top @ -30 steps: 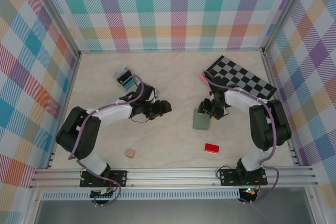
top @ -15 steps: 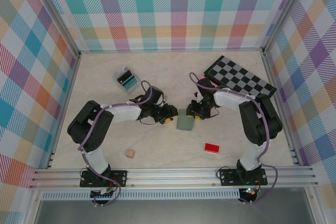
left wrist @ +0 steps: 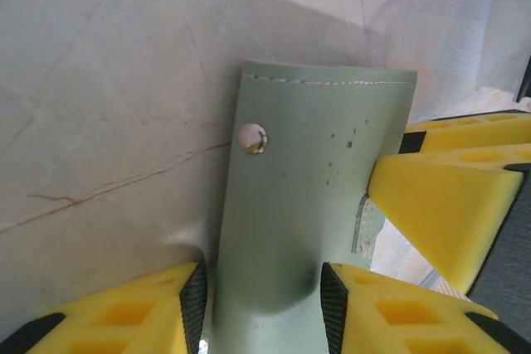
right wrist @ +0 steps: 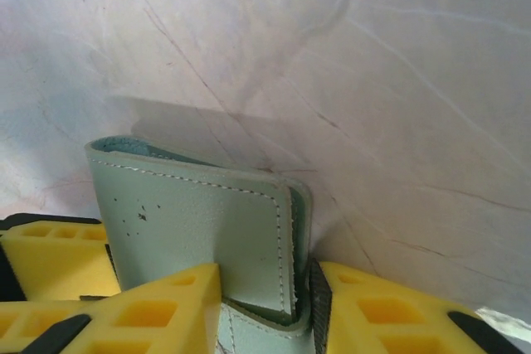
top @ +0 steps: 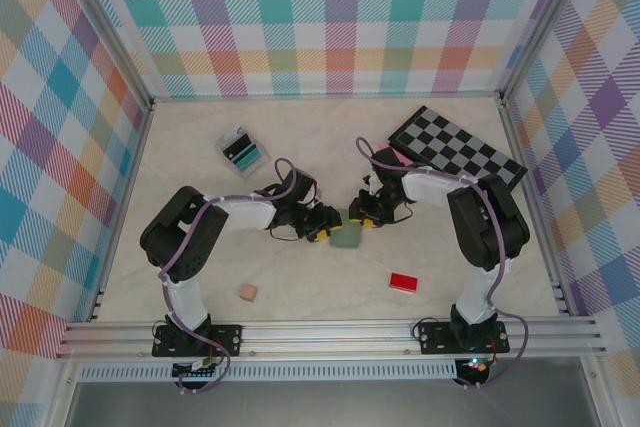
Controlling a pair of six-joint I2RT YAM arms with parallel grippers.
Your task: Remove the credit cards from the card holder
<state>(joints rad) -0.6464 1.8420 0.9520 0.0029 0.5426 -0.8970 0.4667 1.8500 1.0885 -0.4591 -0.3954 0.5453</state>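
The card holder (top: 347,237) sits near the middle of the pale marbled worktop (top: 320,137), folded shut and gripped only from the right. The left fingers (top: 322,231) reach it from its left. In the left wrist view those yellow pads (left wrist: 116,314) stand apart around the edge of the card holder (left wrist: 299,205), not yet closed on it. A round metal snap (left wrist: 252,138) shows on the card holder's upper left face. The right fingers (top: 362,218) meet the card holder at its back right corner. In the right wrist view the right fingers (right wrist: 153,304) are pinched on the stitched folded edge of the card holder (right wrist: 199,217), holding it. Whether the card holder rests on the worktop or is lifted slightly cannot be told. The credit cards (top: 241,151), one teal and one dark, lie together well to the back left of the card holder. A black-and-grey checkered board (top: 456,155) lies back and to the right of the card holder. A small red block (top: 403,281) lies in front of the card holder to its right, and a small tan cube (top: 247,292) in front to its left.
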